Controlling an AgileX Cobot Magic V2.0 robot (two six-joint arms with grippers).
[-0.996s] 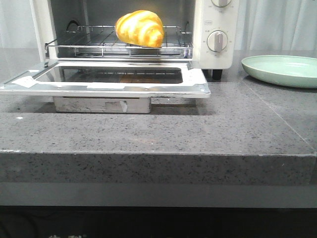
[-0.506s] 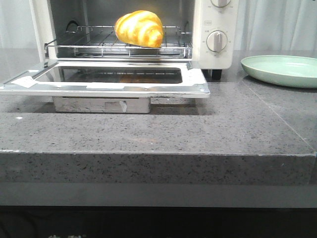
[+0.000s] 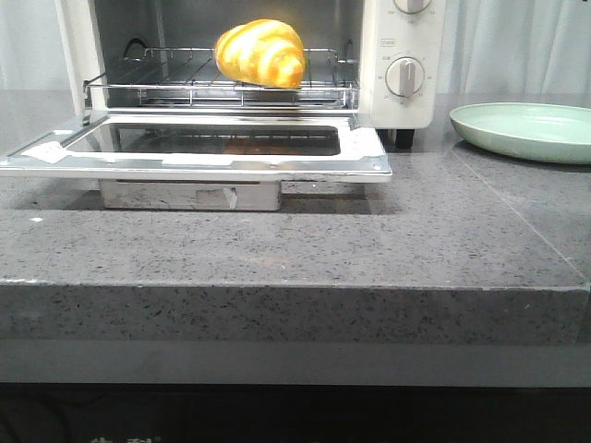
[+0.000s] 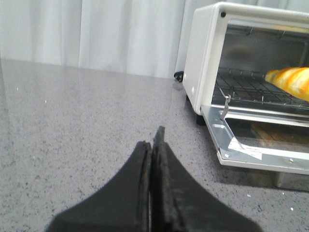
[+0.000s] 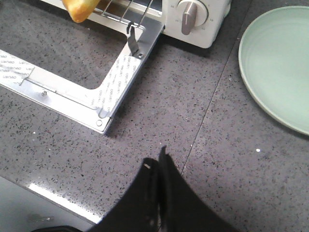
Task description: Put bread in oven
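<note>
Front view: the bread (image 3: 260,53), a glossy golden roll w/ orange-brown stripes, sits on the wire rack (image 3: 185,81) inside the oven (image 3: 397,101), toward the right side of the rack. Nothing holds it; no gripper is near it in this view. The oven is cream-white w/ round dials (image 3: 404,77) on its right panel. Its glass door (image 3: 199,152) is folded down flat, open toward the camera, resting just above the grey stone counter (image 3: 369,249). A pale green plate (image 3: 526,131) sits on the counter right of the oven, w/ nothing on it.

Left wrist view: the left gripper (image 4: 152,145) has its fingers pressed together, holding nothing, over bare counter well to the side of the oven; bread visible on the rack at the far edge.

Right wrist view: the right gripper (image 5: 158,164) also has its fingers closed together, holding nothing, above the counter btwn the door corner and the plate.

Progress, as a judgement: the bread is in the oven, so the main step looks done. The door is not yet shut; the task wording doesn't ask for that, so little or nothing seems left.
</note>
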